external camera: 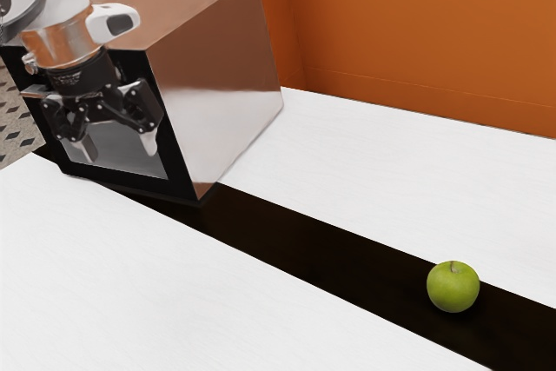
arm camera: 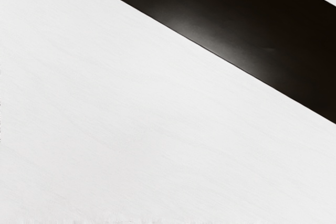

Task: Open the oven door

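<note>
Black two-finger gripper [external camera: 117, 146]: stood spread, empty, near the shut oven door [external camera: 123, 159]. Probable fault: misaligned reach risked slipping off without purchase.

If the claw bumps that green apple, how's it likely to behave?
The green apple would probably roll, being nearly round and resting on a flat-looking dark strip. Its smooth skin might slip in a loose grasp. It looks firm, so a light push likely won't squash it.

oven door [external camera: 124, 155], black-framed, glass-paned, upright, shut
</note>
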You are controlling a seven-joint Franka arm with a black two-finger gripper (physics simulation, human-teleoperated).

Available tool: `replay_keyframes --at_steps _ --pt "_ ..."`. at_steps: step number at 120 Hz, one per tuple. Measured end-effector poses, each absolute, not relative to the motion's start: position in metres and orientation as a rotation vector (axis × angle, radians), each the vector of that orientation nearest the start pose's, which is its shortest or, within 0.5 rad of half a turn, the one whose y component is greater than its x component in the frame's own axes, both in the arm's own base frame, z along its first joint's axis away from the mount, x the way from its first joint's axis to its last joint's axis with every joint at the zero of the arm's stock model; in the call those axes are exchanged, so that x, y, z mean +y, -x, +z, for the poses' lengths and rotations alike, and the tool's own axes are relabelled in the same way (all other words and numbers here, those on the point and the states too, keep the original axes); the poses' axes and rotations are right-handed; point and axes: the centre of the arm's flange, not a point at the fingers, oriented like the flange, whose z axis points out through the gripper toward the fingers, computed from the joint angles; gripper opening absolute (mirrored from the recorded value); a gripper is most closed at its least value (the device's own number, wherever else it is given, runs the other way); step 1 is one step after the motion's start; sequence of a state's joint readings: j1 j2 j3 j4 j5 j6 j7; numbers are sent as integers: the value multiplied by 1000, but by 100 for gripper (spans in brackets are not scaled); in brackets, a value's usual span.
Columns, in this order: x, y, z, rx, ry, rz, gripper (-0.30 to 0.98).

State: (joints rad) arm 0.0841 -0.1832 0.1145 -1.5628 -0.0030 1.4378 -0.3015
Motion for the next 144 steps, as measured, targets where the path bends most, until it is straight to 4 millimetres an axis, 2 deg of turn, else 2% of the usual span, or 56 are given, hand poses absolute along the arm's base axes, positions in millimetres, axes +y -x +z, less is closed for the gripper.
replay_keyframes --at_steps 8,19,25,37,47,54,59,66,71,77,82,93,101,110,120,144 --pt "101 -467 704 -869 3045 -57 69" --pt "95 -451 711 -958 3025 -71 69" --pt "100 -443 713 -1020 2990 -81 68" --pt "147 -439 715 -1233 2868 -189 69" --pt "201 -453 704 -1424 2758 -315 69" --pt "243 -445 706 -1600 2695 -436 69" --pt "258 -445 708 -1704 2680 -511 69" --pt "255 -447 713 -1819 2684 -612 69" --pt "245 -435 712 -1892 2679 -684 69" --pt "245 -427 713 -1992 2650 -770 69" --pt "254 -426 711 -2089 2606 -828 68" --pt "274 -441 701 -2245 2509 -913 68" --pt "285 -440 704 -2333 2433 -993 68" --pt "294 -431 713 -2409 2339 -1084 68" --pt "294 -433 715 -2452 2265 -1133 68" --pt "293 -452 703 -2502 2179 -1156 68"
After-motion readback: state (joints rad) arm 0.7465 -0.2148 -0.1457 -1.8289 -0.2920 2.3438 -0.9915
